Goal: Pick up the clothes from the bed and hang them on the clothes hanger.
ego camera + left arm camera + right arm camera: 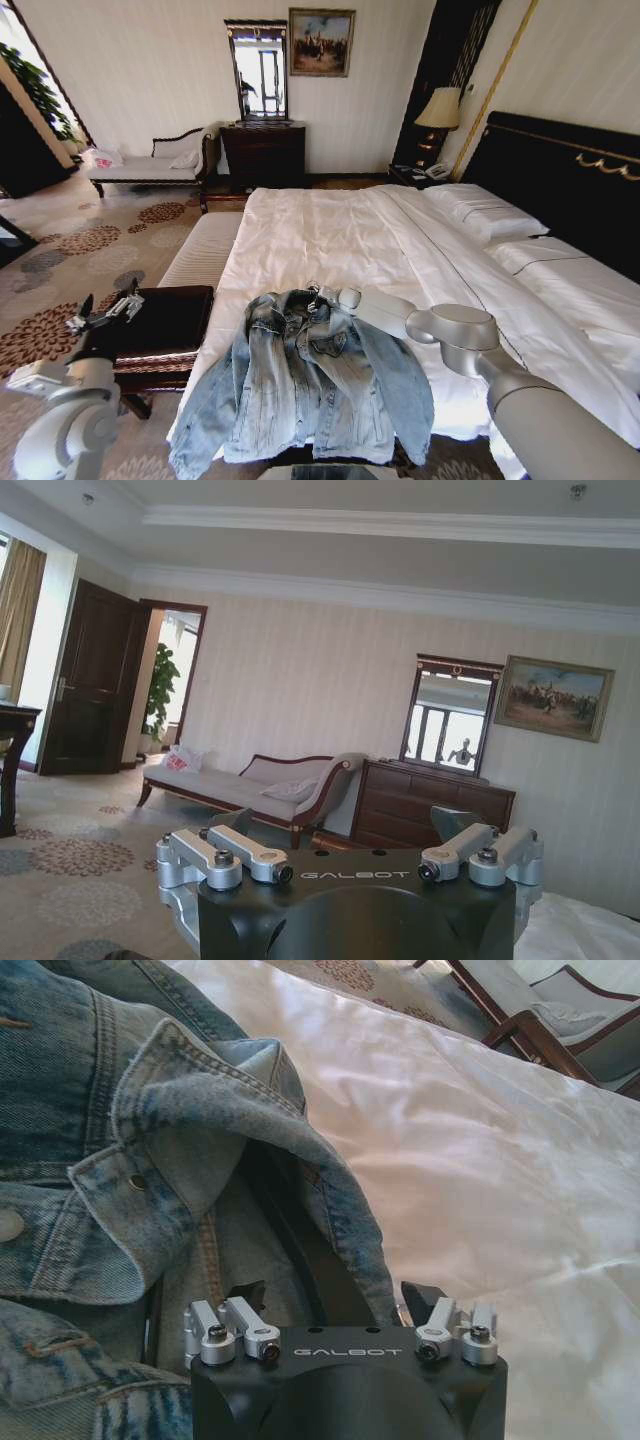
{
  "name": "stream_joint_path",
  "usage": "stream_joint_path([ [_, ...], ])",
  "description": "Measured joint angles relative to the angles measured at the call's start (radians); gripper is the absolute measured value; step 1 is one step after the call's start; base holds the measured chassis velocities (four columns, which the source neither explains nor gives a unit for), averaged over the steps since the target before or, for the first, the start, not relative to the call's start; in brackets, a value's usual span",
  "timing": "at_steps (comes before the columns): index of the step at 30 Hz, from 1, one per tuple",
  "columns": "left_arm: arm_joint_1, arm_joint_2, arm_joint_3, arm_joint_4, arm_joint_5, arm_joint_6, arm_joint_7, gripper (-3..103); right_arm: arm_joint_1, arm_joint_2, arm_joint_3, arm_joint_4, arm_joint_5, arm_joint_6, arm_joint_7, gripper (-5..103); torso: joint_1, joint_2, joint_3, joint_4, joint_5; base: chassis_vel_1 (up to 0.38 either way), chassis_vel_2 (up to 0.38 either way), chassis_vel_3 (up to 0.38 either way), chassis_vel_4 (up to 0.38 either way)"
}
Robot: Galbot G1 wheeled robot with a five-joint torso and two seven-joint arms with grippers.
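The clothes, a light-blue denim jacket [310, 380], lie spread at the foot of the bed [330, 235], with the hem hanging over the edge. My right gripper [322, 296] is at the jacket's collar [200, 1110] and stands open [335, 1295], its fingers either side of the collar's edge. A black strip [300, 1250] runs inside the collar opening between the fingers; it looks like part of the clothes hanger, but I cannot tell for sure. My left gripper [105, 310] is raised beside the bed, open [345, 825] and holding nothing.
A dark wooden stool [165, 320] stands under my left arm beside the bed's foot. Beyond it is a white-cushioned bench [205, 250]. A chaise [150, 165], a dresser [263, 150] and a bedside lamp [438, 110] line the far wall. Pillows [490, 215] lie by the black headboard.
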Motion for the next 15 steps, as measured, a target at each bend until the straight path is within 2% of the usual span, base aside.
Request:
stream_joint_path([
  [2, -0.002, -0.001, 0.004, 0.0, 0.001, 0.0, 0.0, 100, 0.0, -0.013, -0.001, 0.014, 0.002, 0.0, 0.006, 73, 0.0, 0.0, 0.0, -0.0001, 0.0, 0.0, 0.0, 0.0, 0.0],
  [15, -0.004, -0.003, 0.008, 0.002, 0.002, 0.0, 0.0, 100, -0.015, -0.021, 0.001, 0.002, 0.0, 0.009, 0.008, 70, 0.0, 0.0, 0.0, -0.0002, 0.0, 0.0, 0.0, 0.0, 0.0],
])
